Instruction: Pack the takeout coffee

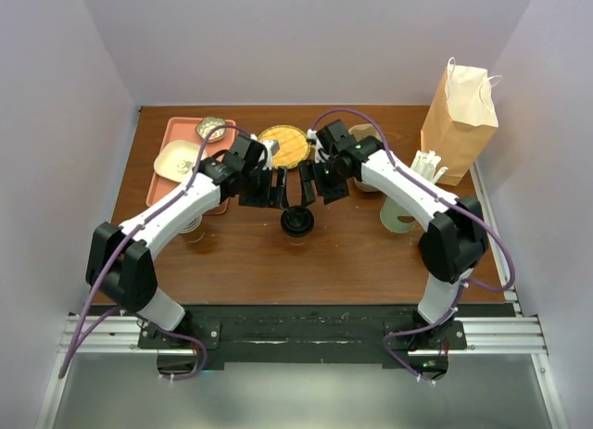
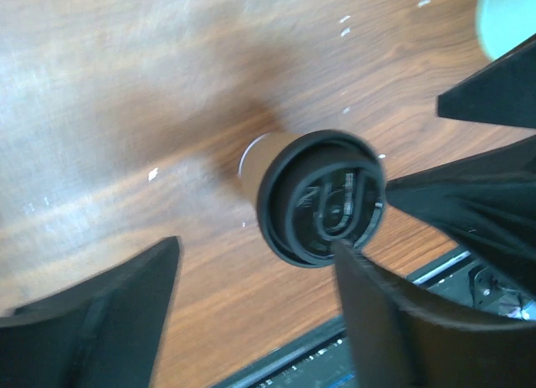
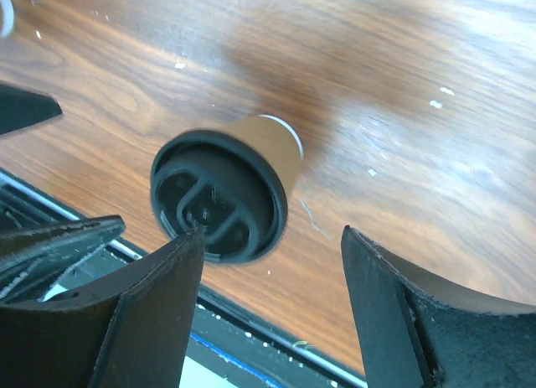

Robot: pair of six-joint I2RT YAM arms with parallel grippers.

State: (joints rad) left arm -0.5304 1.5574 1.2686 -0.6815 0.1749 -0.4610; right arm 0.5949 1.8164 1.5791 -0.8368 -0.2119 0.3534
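The takeout coffee (image 1: 296,222), a small tan paper cup with a round black lid, stands upright on the wooden table between the two arms. My left gripper (image 1: 271,190) hovers just behind and left of it, jaws open and empty. In the left wrist view the lid (image 2: 322,195) shows beyond the gripper (image 2: 255,245), its edge overlapped by the right finger (image 2: 385,321). My right gripper (image 1: 310,185) hovers behind the cup, open too. In the right wrist view the lid (image 3: 218,195) lies by the left fingertip (image 3: 167,287) of that gripper (image 3: 272,233).
A brown paper bag (image 1: 460,114) stands at the back right. A pale-green cup (image 1: 400,211) with white straws (image 1: 428,165) sits under the right arm. An orange tray (image 1: 185,132) lies at the back left, a yellow round thing (image 1: 284,144) behind the grippers.
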